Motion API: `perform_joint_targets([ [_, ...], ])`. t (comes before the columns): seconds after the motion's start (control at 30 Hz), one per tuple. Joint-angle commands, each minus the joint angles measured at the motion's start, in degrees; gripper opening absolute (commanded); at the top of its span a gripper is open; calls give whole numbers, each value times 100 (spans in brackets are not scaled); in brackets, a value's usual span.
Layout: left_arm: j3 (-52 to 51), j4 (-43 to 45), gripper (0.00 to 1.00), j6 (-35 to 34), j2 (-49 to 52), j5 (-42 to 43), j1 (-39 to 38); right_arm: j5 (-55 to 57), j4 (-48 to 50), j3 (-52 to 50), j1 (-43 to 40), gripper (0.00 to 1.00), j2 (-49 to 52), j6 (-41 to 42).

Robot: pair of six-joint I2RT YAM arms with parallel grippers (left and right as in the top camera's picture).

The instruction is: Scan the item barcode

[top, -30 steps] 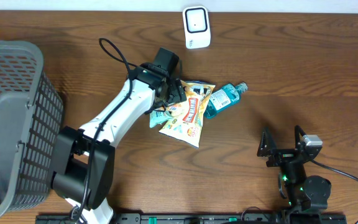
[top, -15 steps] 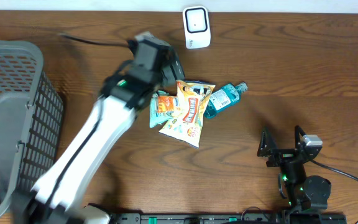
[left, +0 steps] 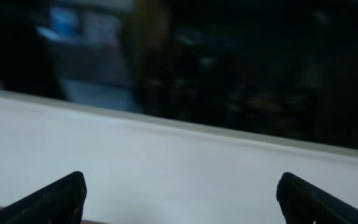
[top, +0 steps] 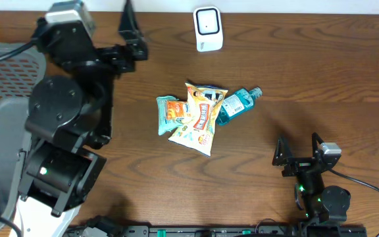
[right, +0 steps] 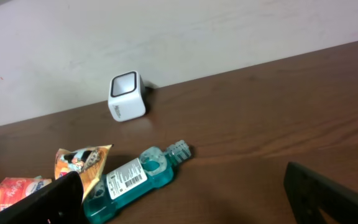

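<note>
Bright, even light.
Around the left hand [left: 180,198] the view is blurry, dark up top; other views look sharp.

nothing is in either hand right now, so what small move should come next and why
Probably ease the right hand toward the mouthwash bottle: both hands are open and empty, the left hand is raised away from the snack bags, and the bottle's neck end lies uncovered on the right hand's side.
</note>
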Motion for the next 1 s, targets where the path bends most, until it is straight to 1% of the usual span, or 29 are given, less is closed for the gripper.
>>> perform_joint_targets([
  [0.0,20,11,98,1519,94,-1215,4,9,-22,-7,26,99,2,-94],
  [0.1,17,-214,98,1967,195,-1659,7,9,-22,-7,26,99,2,-94],
  [0.13,-9,-208,98,1969,192,-1650,35,9,-22,-7,26,99,2,-94],
  [0.3,-39,-566,98,1311,133,-1646,68,9,-22,-7,26,99,2,-94],
  [0.43,-184,-553,98,1283,39,-1641,68,9,-22,-7,26,99,2,-94],
  [0.63,-391,-540,98,1285,-251,-1189,157,9,-22,-7,26,99,2,-94],
  [0.73,-446,-540,98,1283,-470,-1169,243,9,-22,-7,26,99,2,-94],
  [0.83,-522,-542,98,1281,-796,-1121,332,9,-22,-7,26,99,2,-94],
  [0.97,-780,-557,98,1279,-1412,-708,435,9,-22,-7,26,99,2,-94],
])
